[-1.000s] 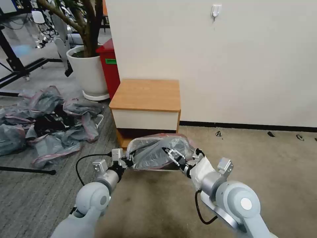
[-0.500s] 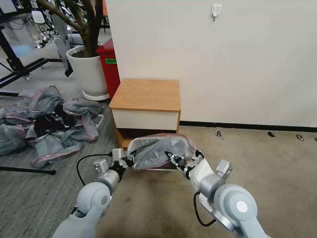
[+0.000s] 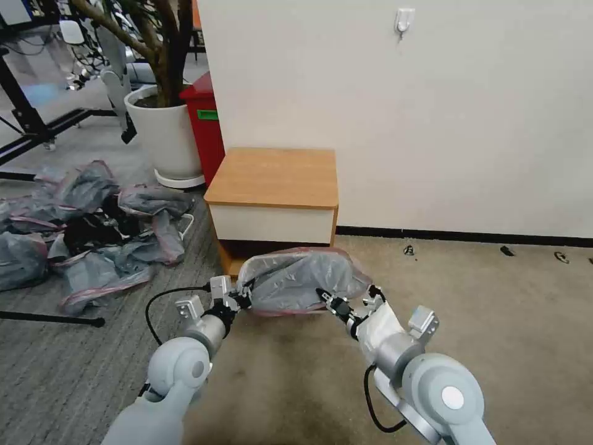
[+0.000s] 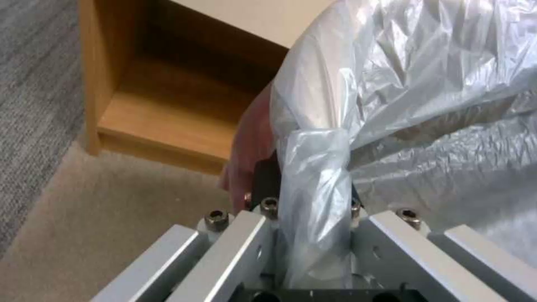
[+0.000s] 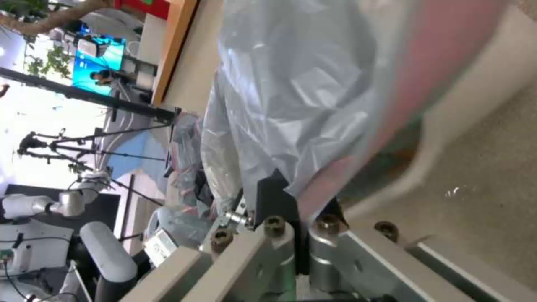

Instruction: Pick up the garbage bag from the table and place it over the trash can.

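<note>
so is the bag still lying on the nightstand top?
No: the table top is bare, and the garbage bag is held in front of it between the left gripper and right gripper.

The right pincer (image 3: pixel 326 299) is now shut on the edge of the garbage bag (image 3: pixel 296 278), whose grey plastic domes smoothly over the opening.

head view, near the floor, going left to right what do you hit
heap of grey-pink bags → left gripper → garbage bag stretched over the trash can → right gripper
</note>
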You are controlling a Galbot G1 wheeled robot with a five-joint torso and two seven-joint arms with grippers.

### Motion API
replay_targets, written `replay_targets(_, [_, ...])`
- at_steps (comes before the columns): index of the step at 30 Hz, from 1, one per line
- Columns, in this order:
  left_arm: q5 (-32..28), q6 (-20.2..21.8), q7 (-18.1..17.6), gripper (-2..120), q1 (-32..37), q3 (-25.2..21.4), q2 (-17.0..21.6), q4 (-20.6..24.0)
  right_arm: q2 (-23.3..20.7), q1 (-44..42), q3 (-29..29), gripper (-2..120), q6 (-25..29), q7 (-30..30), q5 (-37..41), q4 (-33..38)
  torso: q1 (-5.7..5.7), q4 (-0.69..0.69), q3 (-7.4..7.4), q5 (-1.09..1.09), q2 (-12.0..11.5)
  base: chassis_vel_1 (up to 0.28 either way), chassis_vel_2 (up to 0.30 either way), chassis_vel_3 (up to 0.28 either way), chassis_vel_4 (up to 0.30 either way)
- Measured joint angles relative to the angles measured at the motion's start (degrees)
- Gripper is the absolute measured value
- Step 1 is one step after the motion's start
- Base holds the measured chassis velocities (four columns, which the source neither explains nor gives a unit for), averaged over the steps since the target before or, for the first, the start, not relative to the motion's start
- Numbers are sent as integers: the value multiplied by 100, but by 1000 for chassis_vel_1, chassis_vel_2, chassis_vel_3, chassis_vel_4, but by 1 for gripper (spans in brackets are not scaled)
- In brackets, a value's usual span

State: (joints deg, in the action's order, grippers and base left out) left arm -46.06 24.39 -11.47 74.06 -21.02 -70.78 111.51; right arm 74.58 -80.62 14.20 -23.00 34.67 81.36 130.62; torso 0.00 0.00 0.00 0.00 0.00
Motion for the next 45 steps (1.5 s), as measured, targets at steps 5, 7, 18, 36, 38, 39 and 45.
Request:
replay_targets(5, [-259, -7, -201, 3, -44, -10, -29, 9, -27, -132, 28, 0, 3, -6, -37, 30, 0, 0, 0, 0, 0, 0, 0, 0, 0])
replay_targets(7, [-290, -7, -228, 3, -49, -17, -33, 17, -30, -160, 30, 0, 10, -10, -65, 16, 0, 0, 0, 0, 0, 0, 0, 0, 0])
replay_targets(18, [-566, -50, -415, 3, -75, -66, -2, 74, -59, -279, 93, 0, 58, -72, -163, -74, 0, 0, 0, 0, 0, 0, 0, 0, 0])
replay_targets(36, [-943, 337, -466, 3, 126, -217, 107, 321, -84, -151, 17, 0, 210, -136, -595, -515, 0, 0, 0, 0, 0, 0, 0, 0, 0])
replay_targets(38, [-963, 375, -465, 3, 138, -228, 120, 328, -84, -151, 15, 0, 211, -136, -611, -533, 0, 0, 0, 0, 0, 0, 0, 0, 0])
replay_targets(39, [-993, 418, -466, 3, 156, -242, 132, 342, -86, -151, 10, 0, 215, -133, -647, -557, 0, 0, 0, 0, 0, 0, 0, 0, 0])
replay_targets(45, [-1047, 502, -473, 3, 180, -272, 149, 357, -100, -156, -25, 17, 265, -116, -832, -595, 0, 0, 0, 0, 0, 0, 0, 0, 0])
